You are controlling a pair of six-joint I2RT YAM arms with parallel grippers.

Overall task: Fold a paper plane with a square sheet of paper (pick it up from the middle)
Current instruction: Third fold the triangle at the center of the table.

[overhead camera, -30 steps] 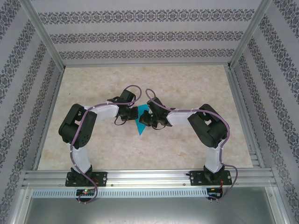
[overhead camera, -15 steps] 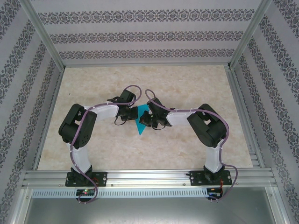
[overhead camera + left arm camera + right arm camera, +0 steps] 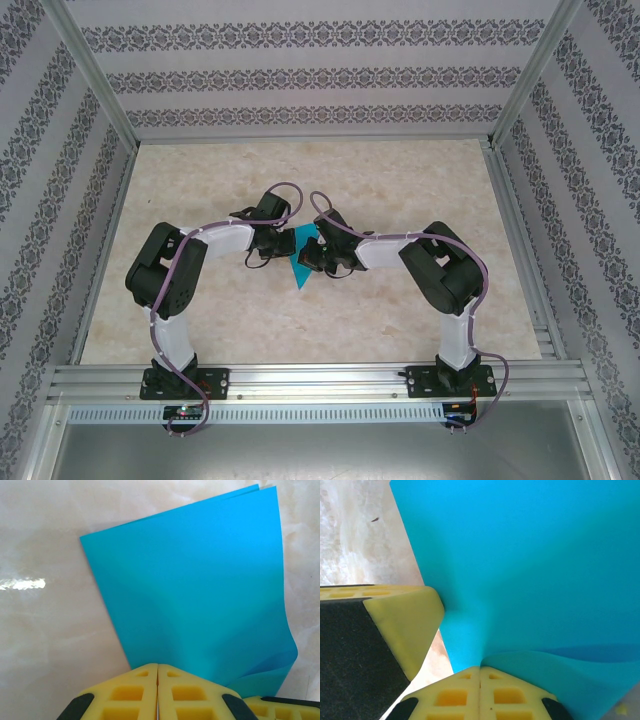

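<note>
Grippers: left gripper (image 3: pixel 158 667) and right gripper (image 3: pixel 480 670) both clenched, yellow jaws pressed flat together with no gap, each nipping the sheet of paper (image 3: pixel 200 590).
Left grip: taken at the near edge of the sheet as seen from the left wrist; blue surface fanning up and away from the closed tips, leaning a little to the right.
Right grip: taken at the near edge as seen from the right wrist; blue rising straight off the tips, with a second layer bulging out to the right of the pinch.
Spacing of grips: close together. One yellow finger of the right gripper pokes in at the lower right corner of the left wrist view, just beside the curled corner of the sheet. A yellow and black finger of the left gripper sits at the left of the right wrist view, hard against the sheet's edge.
Sheet, state: folded; two layers showing at the far corner in the left wrist view; lower right corner curling open.
Sheet, from above: narrow cyan wedge between the two wrists, point toward the arm bases, upper part covered by the grippers.
Sheet, place: over the middle of the table (image 3: pixel 400 190), marble-look top.
Contact with table: cannot tell whether resting or lifted.
</note>
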